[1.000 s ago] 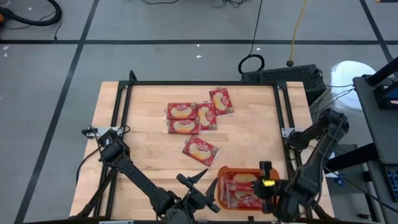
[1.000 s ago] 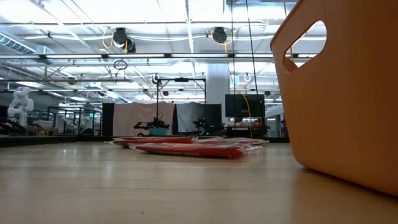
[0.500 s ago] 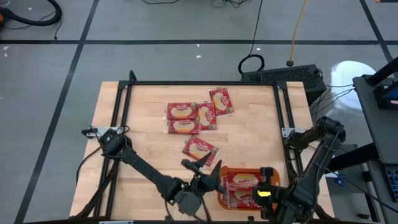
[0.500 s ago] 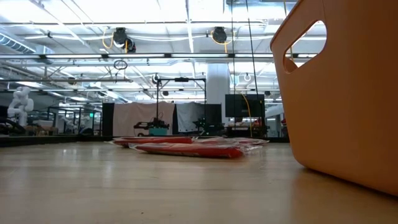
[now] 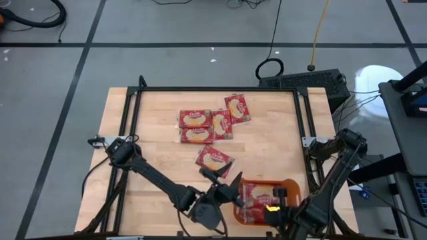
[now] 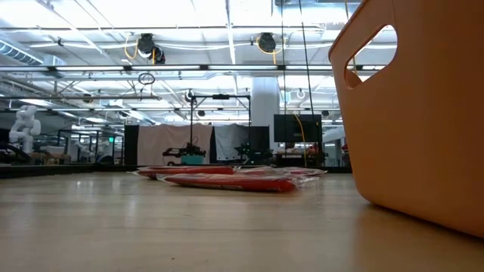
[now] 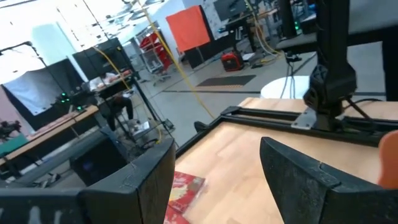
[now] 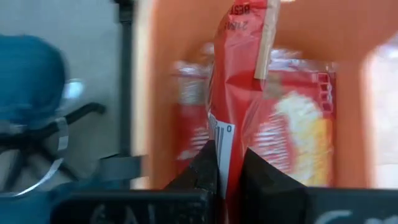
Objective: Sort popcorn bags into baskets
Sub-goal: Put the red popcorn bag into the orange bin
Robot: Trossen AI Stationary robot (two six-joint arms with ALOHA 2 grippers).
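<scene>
R gripper (image 8: 225, 163) is sitting at the near table edge over the orange basket (image 5: 289, 186), fingers pinched tight on a red popcorn bag (image 8: 239, 74) that's hanging edge-on above other bags (image 8: 298, 124) lying inside the basket. L gripper (image 5: 223, 180) is hovering just beside the basket's left end w/ fingers spread wide, nothing btwn them. Five more bags are lying on the wood table (image 5: 153, 153): four clustered (image 5: 208, 122) toward the far side, one loose bag (image 5: 215, 160) nearer the L gripper.
</scene>
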